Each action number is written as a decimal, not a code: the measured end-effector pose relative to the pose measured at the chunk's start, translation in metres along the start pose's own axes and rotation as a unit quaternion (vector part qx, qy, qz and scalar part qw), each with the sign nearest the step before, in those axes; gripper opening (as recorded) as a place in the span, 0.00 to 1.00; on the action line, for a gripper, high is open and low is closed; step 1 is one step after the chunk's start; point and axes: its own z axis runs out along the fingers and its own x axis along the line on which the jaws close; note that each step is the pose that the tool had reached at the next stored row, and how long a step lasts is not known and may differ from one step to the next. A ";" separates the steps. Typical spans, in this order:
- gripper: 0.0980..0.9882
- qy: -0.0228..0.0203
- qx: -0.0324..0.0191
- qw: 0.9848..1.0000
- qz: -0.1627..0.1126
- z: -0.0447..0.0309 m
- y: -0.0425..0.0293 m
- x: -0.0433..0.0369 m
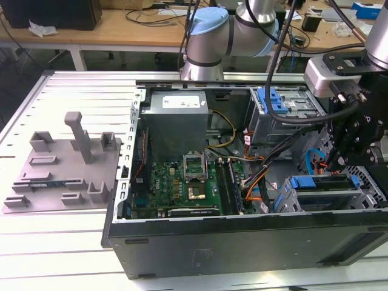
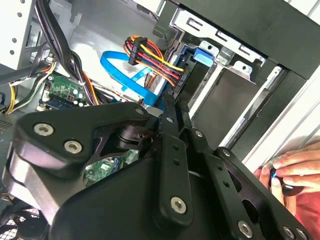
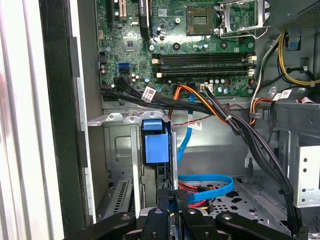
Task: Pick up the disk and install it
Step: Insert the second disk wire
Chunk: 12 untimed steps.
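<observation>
Disk (image 1: 319, 182) with its blue frame stands on edge in the drive cage (image 1: 364, 195) of the open computer case (image 1: 242, 242) – seen in the first wrist view (image 3: 155, 141) too. Our claw (image 1: 335, 162) hangs just above it, tips right at its edge; we cannot tell whether it is gripping. Outward, the case rests on a slatted metal table (image 1: 60, 248) beside a grey tray (image 1: 60, 176), with wooden benches (image 1: 121, 30) behind – and a hand (image 2: 290, 172) near the case's edge.

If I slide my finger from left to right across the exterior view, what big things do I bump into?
Grey tray with posts → silver power supply box → green motherboard → blue-framed drive cage → gripper.
</observation>
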 end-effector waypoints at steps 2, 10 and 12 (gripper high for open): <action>0.07 0.000 0.000 1.000 0.000 0.0000 0.0000 0.0000; 0.07 0.000 0.000 1.000 0.000 0.0032 0.0003 0.0004; 0.07 0.000 0.000 1.000 0.000 0.0039 0.0004 0.0008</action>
